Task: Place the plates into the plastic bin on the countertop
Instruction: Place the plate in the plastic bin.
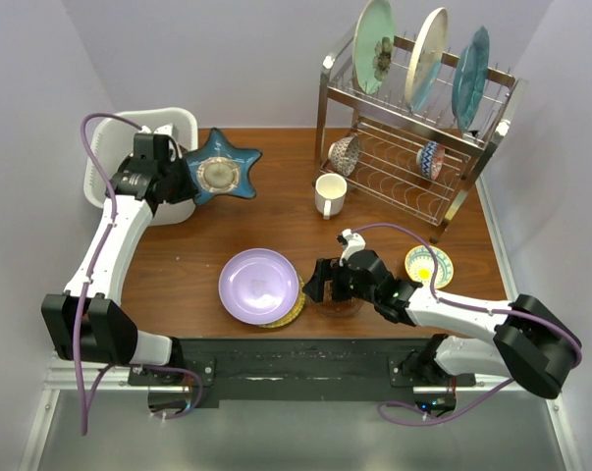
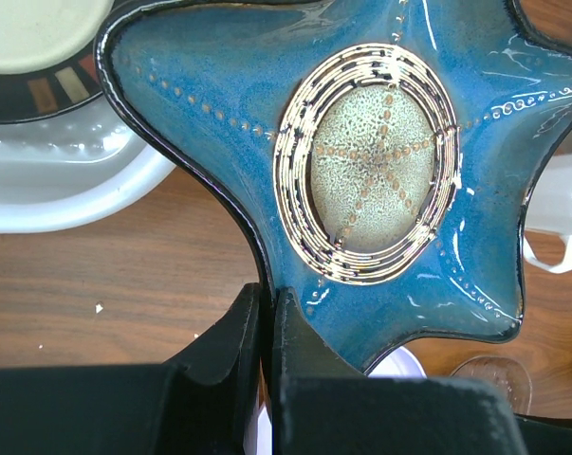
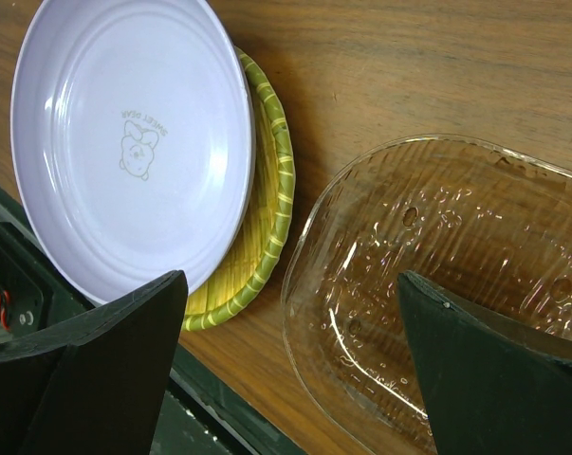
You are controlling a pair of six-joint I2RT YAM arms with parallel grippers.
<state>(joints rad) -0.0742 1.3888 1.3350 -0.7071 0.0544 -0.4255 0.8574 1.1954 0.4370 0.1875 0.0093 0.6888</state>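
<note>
Star dish (image 2: 380, 161): held up off the countertop (image 2: 124, 284), just beside the bin (image 2: 77, 180), one point overlapping the bin's corner in the left wrist view, not yet over the opening. Probably glazed ceramic, so stiff, fairly heavy for its size, slick on the surface and apt to chip if knocked on a rim. Best taken at a star point, where the wall is thin enough to pinch. Taken so here: left gripper (image 2: 271, 313) clamped on the nearest point, jaws almost together with only the dish wall between them. An off-centre hold, so likely to sag or swivel; worth carrying slowly and setting down low.

Inside the bin, a black-rimmed cream plate (image 2: 29, 38).

Nearer the bases, a lavender plate (image 3: 124, 142) lying on a yellow-green plate (image 3: 267, 190), flat on the wood. By the look light and smooth, with a low lip; easiest to grip at the overhanging rim.

Right gripper (image 3: 290, 284): spread wide, gripping nothing, above a clear glass dish (image 3: 437, 284) just beside that stack. Contact with the glass: cannot tell.

Further back, three more plates (image 1: 428, 59) upright in the rack (image 1: 403, 162), with a mug (image 1: 329, 194) in front.
</note>
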